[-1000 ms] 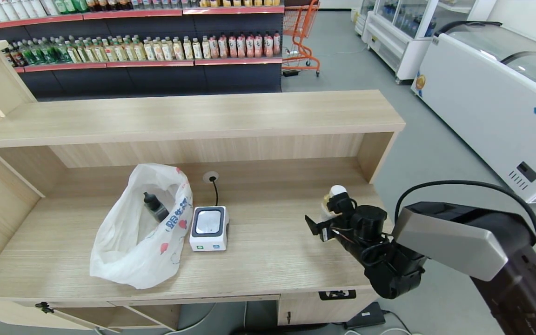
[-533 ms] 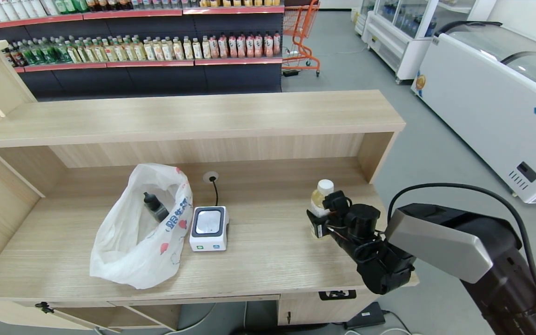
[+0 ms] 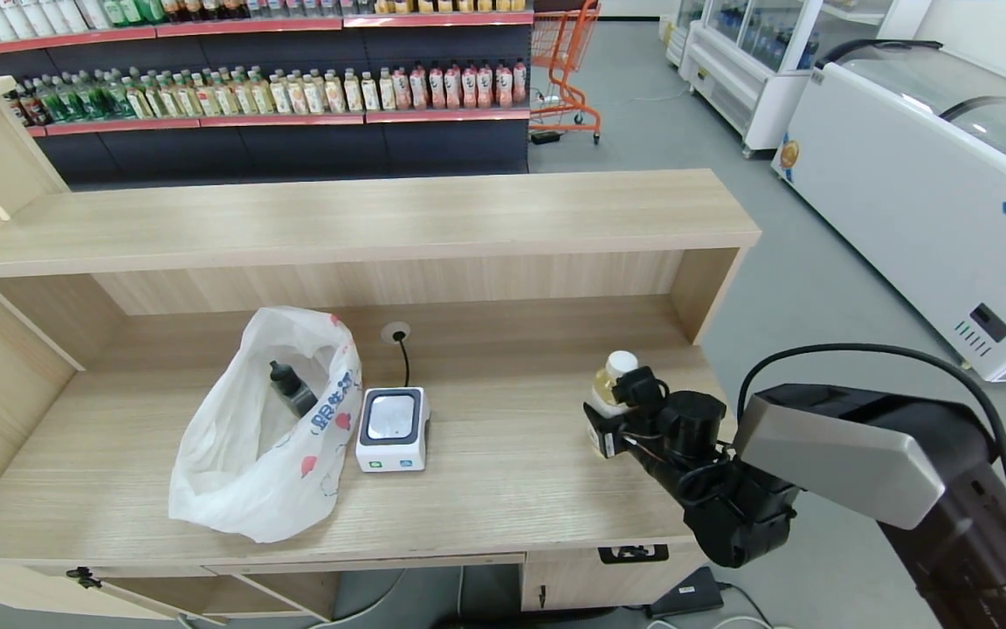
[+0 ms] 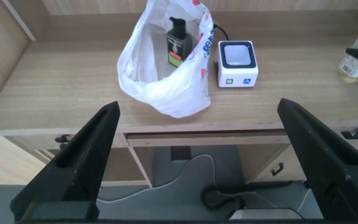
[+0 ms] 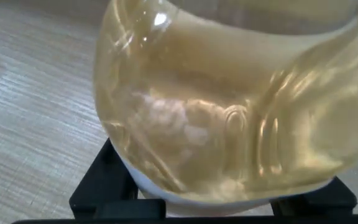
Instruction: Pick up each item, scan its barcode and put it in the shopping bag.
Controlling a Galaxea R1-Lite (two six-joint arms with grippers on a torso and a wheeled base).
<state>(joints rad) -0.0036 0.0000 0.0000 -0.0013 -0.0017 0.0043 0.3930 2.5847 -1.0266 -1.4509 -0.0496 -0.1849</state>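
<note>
A clear bottle (image 3: 608,384) of yellowish drink with a white cap leans slightly at the right end of the counter, with my right gripper (image 3: 612,418) shut around its lower half. Up close, the bottle (image 5: 229,106) sits between the black fingers (image 5: 107,196). The white shopping bag (image 3: 258,437) stands open on the counter's left, a black pump bottle (image 3: 291,389) inside it. The white barcode scanner (image 3: 392,428) sits just right of the bag. My left gripper (image 4: 197,106) hangs open in front of the counter, facing the bag (image 4: 166,68), the scanner (image 4: 237,56) and the bottle (image 4: 355,59).
The wooden counter (image 3: 503,454) has a raised back shelf (image 3: 363,218) and side walls. The scanner's cable (image 3: 403,358) runs to a hole at the back. Bare counter lies between the scanner and the bottle. Store shelves and freezers stand beyond.
My right gripper, open beside the bottle a second ago, has shut on it. The bottle has since shifted slightly right and tilted. The bag and scanner have not moved.
</note>
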